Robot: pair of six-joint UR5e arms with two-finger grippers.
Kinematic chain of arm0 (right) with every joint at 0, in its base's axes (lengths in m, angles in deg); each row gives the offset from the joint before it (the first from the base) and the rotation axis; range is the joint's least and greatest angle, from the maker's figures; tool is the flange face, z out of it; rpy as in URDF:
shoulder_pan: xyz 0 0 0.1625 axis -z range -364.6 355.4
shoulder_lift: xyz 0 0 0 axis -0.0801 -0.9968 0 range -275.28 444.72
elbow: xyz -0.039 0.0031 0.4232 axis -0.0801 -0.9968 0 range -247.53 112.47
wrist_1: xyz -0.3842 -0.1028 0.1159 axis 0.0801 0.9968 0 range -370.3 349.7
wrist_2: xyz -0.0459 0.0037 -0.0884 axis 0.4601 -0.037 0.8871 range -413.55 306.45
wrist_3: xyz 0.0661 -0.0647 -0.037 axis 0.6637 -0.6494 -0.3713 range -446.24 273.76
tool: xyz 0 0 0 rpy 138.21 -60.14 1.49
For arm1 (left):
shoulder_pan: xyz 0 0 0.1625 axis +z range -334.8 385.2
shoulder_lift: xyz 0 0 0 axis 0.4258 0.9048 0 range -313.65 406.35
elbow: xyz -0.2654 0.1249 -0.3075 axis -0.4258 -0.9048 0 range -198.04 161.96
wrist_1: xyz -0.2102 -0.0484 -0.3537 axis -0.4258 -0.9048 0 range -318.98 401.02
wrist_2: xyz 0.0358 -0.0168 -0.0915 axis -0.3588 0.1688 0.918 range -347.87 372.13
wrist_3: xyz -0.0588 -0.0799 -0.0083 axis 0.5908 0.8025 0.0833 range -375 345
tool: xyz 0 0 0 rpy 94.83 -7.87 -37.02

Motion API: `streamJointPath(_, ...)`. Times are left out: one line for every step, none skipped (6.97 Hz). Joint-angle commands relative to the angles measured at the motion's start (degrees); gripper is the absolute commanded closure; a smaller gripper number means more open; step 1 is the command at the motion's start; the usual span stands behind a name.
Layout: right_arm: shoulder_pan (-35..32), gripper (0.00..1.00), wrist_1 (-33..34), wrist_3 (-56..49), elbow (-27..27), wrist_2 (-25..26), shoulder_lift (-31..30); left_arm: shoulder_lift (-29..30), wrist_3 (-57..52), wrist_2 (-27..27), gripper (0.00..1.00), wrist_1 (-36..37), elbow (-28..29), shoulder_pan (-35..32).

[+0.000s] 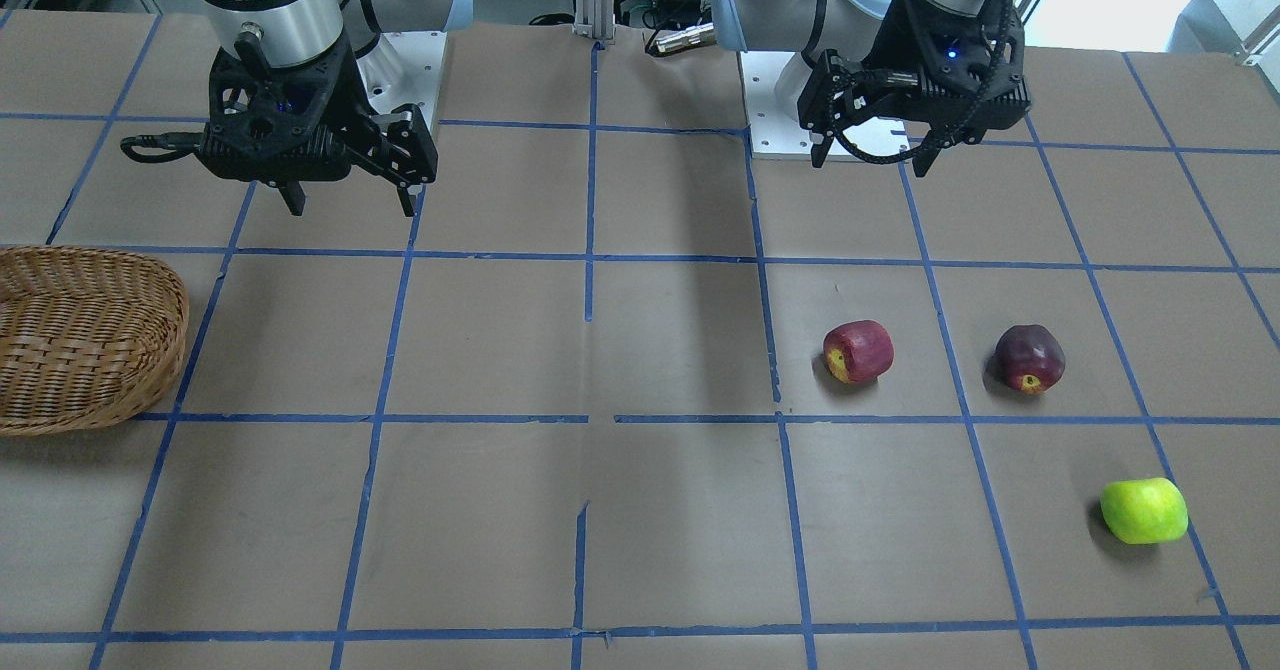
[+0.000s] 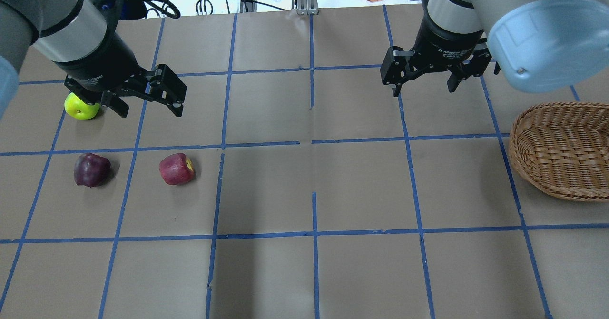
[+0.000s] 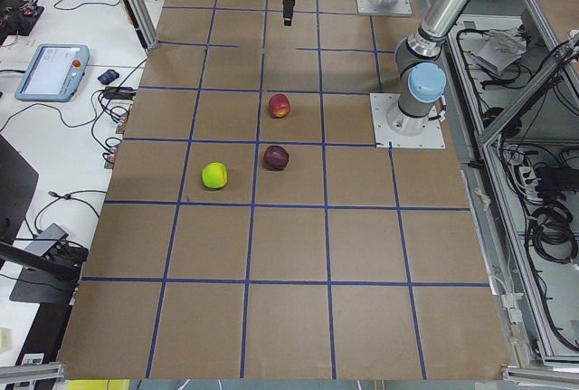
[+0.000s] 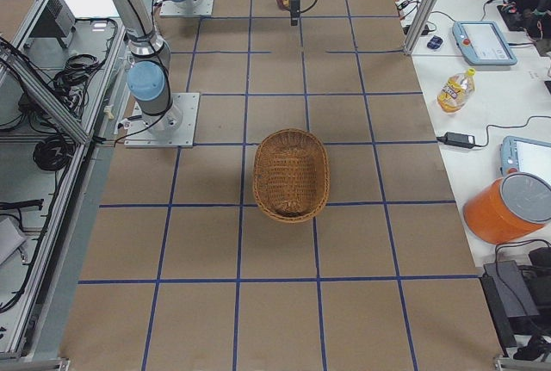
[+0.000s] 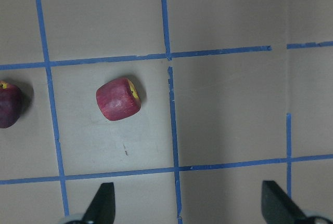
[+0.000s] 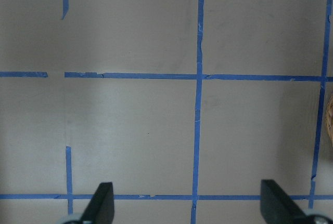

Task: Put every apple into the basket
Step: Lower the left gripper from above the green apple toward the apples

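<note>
We see both pincers hanging above the brown-papered table [image 2: 361, 185], which is marked into squares by blue tape [image 2: 312, 143]. The left gripper [image 2: 150, 112] is released, its jaws spread wide with only bare table between them. The right gripper [image 2: 423, 90] is likewise released and carries nothing.

All three apples lie on the table in the half toward the robot's left end, each apart from the others. The red apple [image 2: 176, 169] lies on its side with its yellow patch turned toward the table's middle, and it is the one closest to the centre. The maroon apple [image 2: 91, 169] sits beside it, further toward the left end, in the next taped square. The green apple [image 1: 1143, 510] lies further still toward that end and nearer the long edge away from the robot than the other two. From overhead we find it partly hidden behind the left arm's wrist. In the left wrist view the red apple lies ahead of the fingertips [image 5: 102, 203], clear of them.

The wicker basket [image 2: 561, 147] stands in the half toward the robot's right end, well apart from the apples. It is upright, and we see only weave inside it.
</note>
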Motion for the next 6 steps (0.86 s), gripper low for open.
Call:
streamJointPath(0.0, 0.0, 0.0, 0.07, 0.04, 0.0, -0.26, 2.11, 0.78, -3.14, 0.0, 8.96, -1.94, 1.01)
streamJointPath(0.0, 0.0, 0.0, 0.07, 0.04, 0.0, -0.17, 6.03, -0.35, -2.47, 0.0, 9.15, -3.68, 1.11)
streamJointPath(0.0, 0.0, 0.0, 0.07, 0.04, 0.0, 0.18, 9.81, 0.51, -3.07, 0.0, 12.63, -5.53, 1.8)
streamJointPath(0.0, 0.0, 0.0, 0.07, 0.04, 0.09, 0.0, 9.5, 1.13, -3.25, 0.0, 14.32, -4.76, 2.68)
streamJointPath(0.0, 0.0, 0.0, 0.07, 0.12, 0.09, -0.08, 10.28, -0.35, -3.16, 0.0, 14.77, -6.15, 2.95)
streamJointPath(0.08, 0.0, 0.0, -0.36, 0.21, 0.18, 0.0, 8.2, -3.58, -3.34, 0.0, 14.43, -6.16, 5.13)
